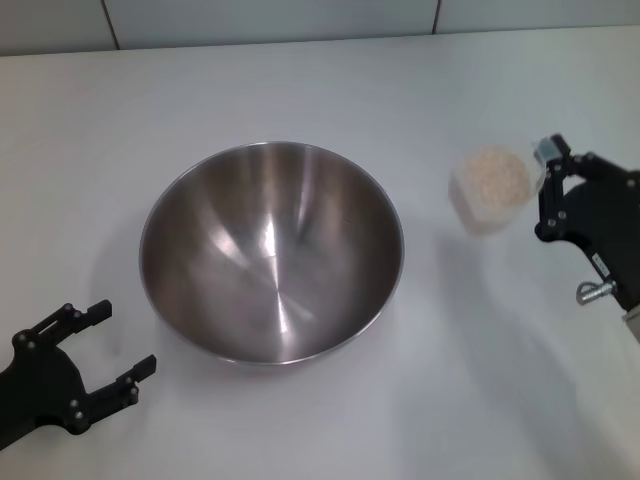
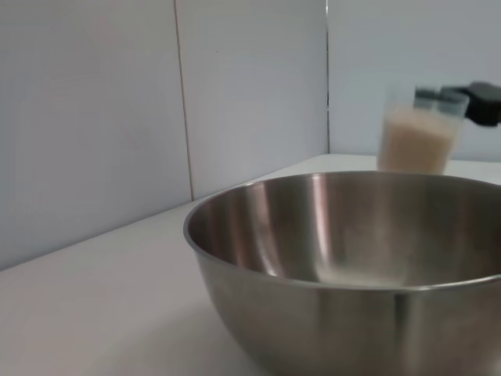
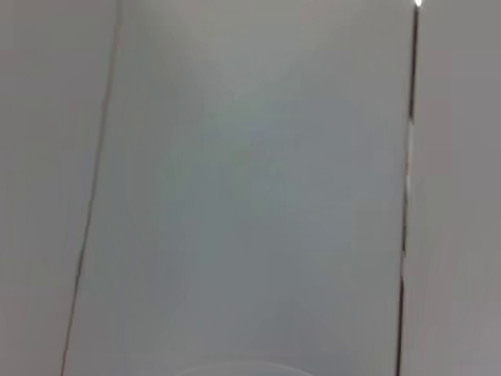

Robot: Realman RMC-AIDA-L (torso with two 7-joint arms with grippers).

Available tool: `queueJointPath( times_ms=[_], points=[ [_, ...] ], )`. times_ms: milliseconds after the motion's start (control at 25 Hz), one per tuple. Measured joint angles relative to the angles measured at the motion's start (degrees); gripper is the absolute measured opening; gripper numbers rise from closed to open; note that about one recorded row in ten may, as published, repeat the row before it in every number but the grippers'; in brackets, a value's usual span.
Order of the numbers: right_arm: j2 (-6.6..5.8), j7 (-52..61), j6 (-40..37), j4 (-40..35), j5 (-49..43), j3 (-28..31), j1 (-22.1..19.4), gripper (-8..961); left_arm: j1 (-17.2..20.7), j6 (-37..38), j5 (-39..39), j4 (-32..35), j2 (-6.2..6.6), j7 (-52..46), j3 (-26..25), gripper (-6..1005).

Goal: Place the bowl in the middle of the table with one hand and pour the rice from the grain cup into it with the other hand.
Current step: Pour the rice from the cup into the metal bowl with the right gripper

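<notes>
Right tool (image 1: 545, 185) seemingly gripping grain cup (image 1: 489, 188).

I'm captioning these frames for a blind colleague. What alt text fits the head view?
An empty steel bowl sits mid-table, and the right gripper holds a rice-filled grain cup to its right. The left gripper rests open near the bowl's front left, touching nothing.

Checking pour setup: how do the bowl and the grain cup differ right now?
The bowl is shiny steel and wide; the grain cup is clear plastic and far narrower. The bowl is empty, the grain cup full of rice. The bowl sits free on the table, left gripper open and apart; the right gripper holds the grain cup. Both are upright with round rims.
</notes>
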Motion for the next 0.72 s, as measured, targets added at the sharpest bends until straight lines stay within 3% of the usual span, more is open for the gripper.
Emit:
queueJointPath(
  times_ms=[360, 480, 600, 680, 720],
  points=[
    [0.01, -13.6, -0.4, 5.7, -0.6, -1.0, 5.1, 17, -0.2, 0.1, 0.3, 0.0, 0.01, 0.0, 0.0, 808],
    [0.08, -23.3, 0.1, 8.7, -0.7, -2.5, 5.9, 17, -0.2, 0.1, 0.3, 0.0, 0.01, 0.0, 0.0, 808],
    [0.18, -40.7, 1.5, 12.6, -0.7, -5.2, 6.0, 17, -0.2, 0.2, 0.3, 0.0, 0.01, 0.0, 0.0, 808],
    [0.20, -44.6, 2.1, 13.3, -0.7, -5.6, 5.9, 16, -0.3, 0.2, 0.3, 0.0, -0.05, -0.1, 0.0, 808],
    [0.22, -53.0, 3.8, 14.9, -0.8, -6.3, 5.7, 16, -0.3, 0.2, 0.3, 0.0, -0.05, -0.1, 0.0, 808]
  ],
)
